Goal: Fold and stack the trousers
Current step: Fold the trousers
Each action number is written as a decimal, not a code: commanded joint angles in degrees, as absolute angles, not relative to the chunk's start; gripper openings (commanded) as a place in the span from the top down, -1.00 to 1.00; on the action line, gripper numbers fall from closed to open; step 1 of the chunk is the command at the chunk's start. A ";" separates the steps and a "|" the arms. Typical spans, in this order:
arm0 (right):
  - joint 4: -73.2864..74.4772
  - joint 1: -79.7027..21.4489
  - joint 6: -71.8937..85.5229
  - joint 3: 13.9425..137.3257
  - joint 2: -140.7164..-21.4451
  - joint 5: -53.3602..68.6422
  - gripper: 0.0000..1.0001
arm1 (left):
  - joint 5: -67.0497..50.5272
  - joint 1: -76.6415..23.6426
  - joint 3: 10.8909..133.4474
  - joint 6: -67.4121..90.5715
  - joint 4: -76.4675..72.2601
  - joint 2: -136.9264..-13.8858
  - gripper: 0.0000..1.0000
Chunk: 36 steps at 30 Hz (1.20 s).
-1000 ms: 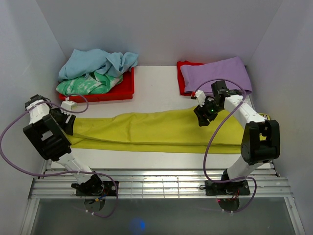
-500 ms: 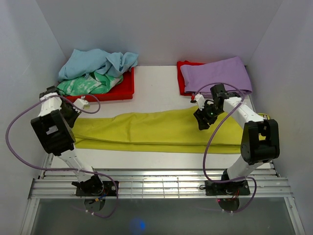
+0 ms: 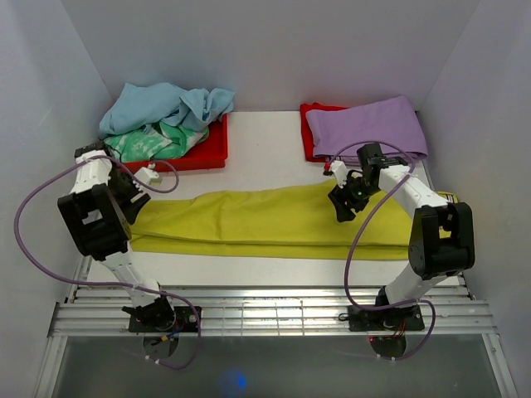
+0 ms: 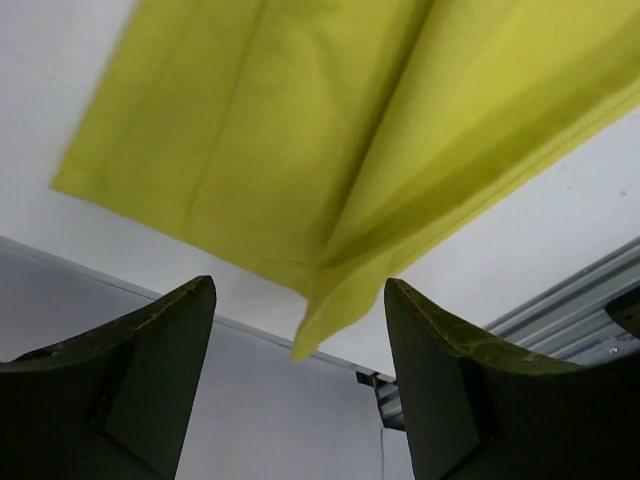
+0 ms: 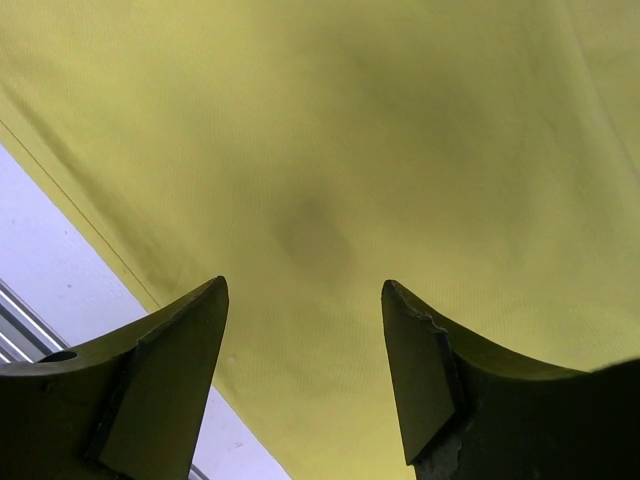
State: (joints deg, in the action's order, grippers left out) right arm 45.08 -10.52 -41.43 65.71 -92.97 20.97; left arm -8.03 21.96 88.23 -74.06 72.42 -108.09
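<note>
The chartreuse-yellow trousers [image 3: 249, 220] lie flat and lengthwise across the table, folded leg on leg. My left gripper [image 3: 135, 199] hovers at their left end, open and holding nothing. In the left wrist view the leg ends [image 4: 330, 150] lie past the open fingertips of the left gripper [image 4: 300, 285], and one cloth corner hangs between them. My right gripper [image 3: 342, 206] is above the trousers' right part, open. In the right wrist view the yellow cloth [image 5: 330, 150] fills the frame behind the right gripper [image 5: 305, 284], with nothing between its fingers.
A red tray [image 3: 207, 153] at the back left holds light blue [image 3: 162, 104] and green-patterned [image 3: 145, 143] garments. A lilac garment [image 3: 369, 123] lies on a red tray [image 3: 309, 133] at the back right. White walls stand close on both sides; a metal rail [image 3: 265, 311] runs along the near edge.
My left arm has moved slightly to the right, keeping its gripper over the trousers' left end. The right gripper has stayed roughly in place. The trousers lie much as before.
</note>
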 commanded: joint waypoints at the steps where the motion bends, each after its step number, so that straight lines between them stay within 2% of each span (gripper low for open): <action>1: 45.70 -10.72 -42.63 64.60 -90.88 21.10 -0.39 | -4.85 24.69 85.26 -78.83 73.65 -103.80 -0.59; 7: 45.88 -10.72 -42.89 64.07 -91.32 20.13 -0.41 | -0.79 28.65 81.04 -81.38 68.83 -106.17 -0.54; 10: 46.05 -10.55 -42.98 64.07 -91.23 19.95 -0.41 | -0.88 28.57 79.98 -82.00 66.36 -106.96 -0.41; 11: 45.97 -10.63 -42.98 64.16 -91.14 19.86 -0.41 | -0.88 28.39 80.07 -82.00 66.18 -107.22 -0.31; 12: 46.05 -10.55 -42.98 64.16 -91.06 19.78 -0.40 | -0.79 27.87 80.42 -82.00 66.36 -107.84 0.00; 14: 45.79 -10.37 -42.98 64.16 -90.79 19.86 -0.39 | -0.88 27.25 81.64 -82.35 66.62 -108.11 0.36; 15: 45.79 -10.28 -43.07 64.16 -90.70 20.04 -0.37 | -0.88 26.03 82.35 -82.53 66.97 -107.76 0.71; 17: 45.62 -10.02 -43.07 63.90 -90.97 20.48 -0.32 | -1.75 24.00 86.02 -82.36 67.41 -106.88 1.00; 20: 45.44 -9.58 -42.89 63.37 -91.32 21.09 -0.23 | -6.40 16.90 91.82 -79.91 67.68 -102.93 1.00; 23: 45.44 -9.32 -42.45 62.93 -91.93 21.62 -0.15 | -8.61 5.13 96.41 -76.31 64.53 -97.31 1.00; 24: 45.53 -9.32 -41.93 62.76 -92.02 21.80 -0.13 | -9.14 -2.30 95.11 -75.94 63.12 -95.21 1.00; 27: 45.62 -9.23 -41.40 62.75 -92.20 22.24 -0.13 | -10.11 -14.36 86.96 -77.77 55.65 -84.67 1.00; 30: 45.79 -9.23 -41.04 62.93 -92.11 22.15 -0.13 | -9.67 -20.37 70.97 -82.59 50.20 -74.03 1.00; 31: 46.14 -9.14 -41.13 63.19 -92.11 21.97 -0.12 | -9.41 -20.74 63.79 -84.18 50.01 -72.09 1.00; 34: 46.75 -9.05 -41.31 63.89 -92.28 21.62 -0.12 | -4.93 -19.69 52.26 -88.22 49.48 -66.81 1.00; 36: 47.02 -9.05 -41.57 64.25 -92.46 21.53 -0.12 | -3.96 -15.67 48.44 -89.99 49.22 -64.09 1.00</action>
State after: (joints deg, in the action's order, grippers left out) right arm 45.39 -9.34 -41.91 62.87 -92.82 20.75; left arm -7.51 -20.08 54.63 -84.77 49.95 -64.14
